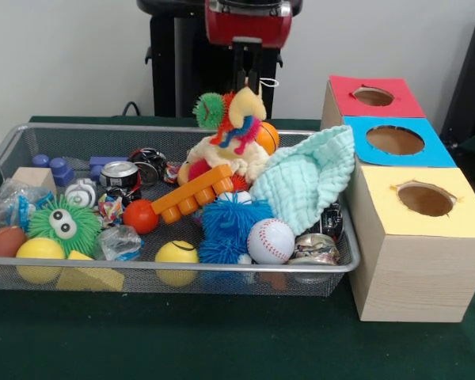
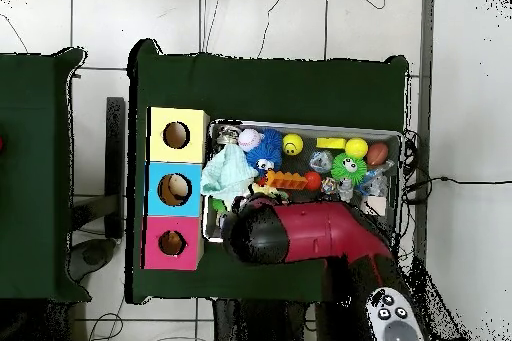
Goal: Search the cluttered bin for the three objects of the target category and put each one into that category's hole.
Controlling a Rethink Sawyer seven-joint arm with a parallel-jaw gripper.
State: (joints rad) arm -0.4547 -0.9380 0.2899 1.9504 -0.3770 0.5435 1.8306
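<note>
A green-covered bench carries a wire mesh bin with three wooden boxes just beside it. Near the bin's front rim lie a yellow ball and a baseball; a mint cloth drapes against the blue-topped box, with the yellow-topped box in front of it and red-topped box behind it. At the back, the pincer grips a plush toy.

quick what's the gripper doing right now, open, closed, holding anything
Gripper: above the far side of the bin, closed, holding the stuffed toy.
</note>
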